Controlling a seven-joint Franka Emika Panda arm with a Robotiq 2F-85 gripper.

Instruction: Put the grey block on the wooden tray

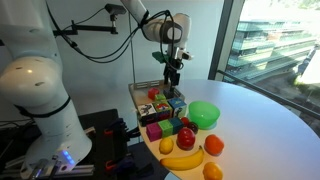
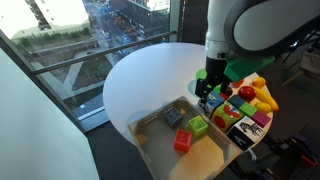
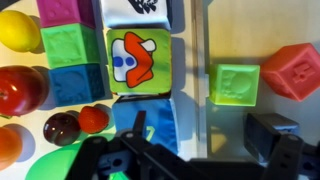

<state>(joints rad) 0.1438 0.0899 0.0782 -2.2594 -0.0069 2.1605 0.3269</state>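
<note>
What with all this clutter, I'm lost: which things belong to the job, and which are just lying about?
Job: grey block, wooden tray, gripper.
Lying about: green bowl, banana, red block, green block, picture block.

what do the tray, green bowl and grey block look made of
Tray: pale wood with a matte finish, going by the light-brown tone and low, plank-like sides.
Green bowl: probably plastic, since the colour is a uniform bright green and the surface is smooth.
Grey block: possibly foam or soft plastic, matte dark grey. It is too small to be sure.
</note>
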